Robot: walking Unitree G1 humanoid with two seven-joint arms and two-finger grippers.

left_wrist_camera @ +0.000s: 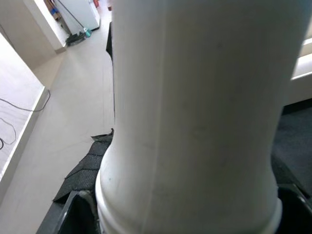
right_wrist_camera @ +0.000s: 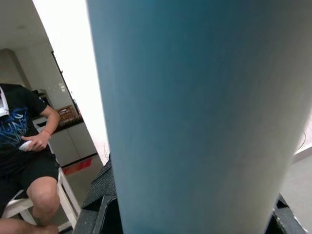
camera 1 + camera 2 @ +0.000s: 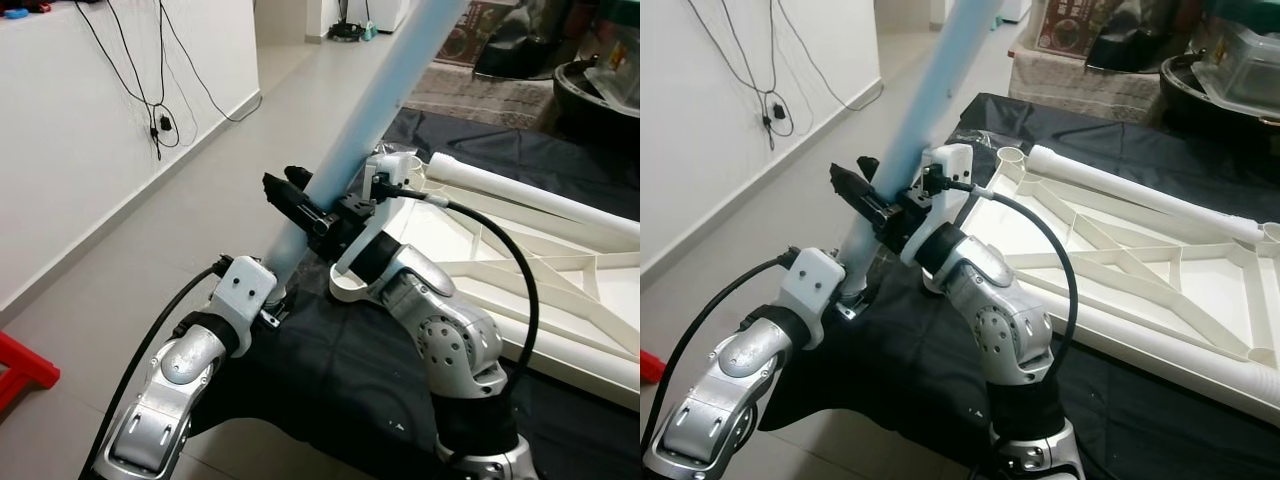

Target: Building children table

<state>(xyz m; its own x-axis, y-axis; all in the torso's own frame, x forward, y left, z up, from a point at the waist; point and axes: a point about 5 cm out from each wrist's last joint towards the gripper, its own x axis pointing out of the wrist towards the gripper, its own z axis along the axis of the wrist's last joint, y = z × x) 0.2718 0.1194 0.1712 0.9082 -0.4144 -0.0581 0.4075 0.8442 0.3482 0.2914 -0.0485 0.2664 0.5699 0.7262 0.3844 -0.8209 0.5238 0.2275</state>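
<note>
Pale blue table leg [image 3: 375, 110] tilted upright, white tabletop [image 3: 1160, 270] upside down on black cloth

Both eye views look forward and down from the head over the two silver arms, sharing the pale blue leg [image 3: 375, 110], the white tabletop frame [image 3: 1140, 260] on the black mat [image 3: 330, 370] and the tiled floor [image 3: 180, 220]. Each wrist view sits hard against that leg; the right wrist view also faces a seated person [image 2: 24, 161].
</note>
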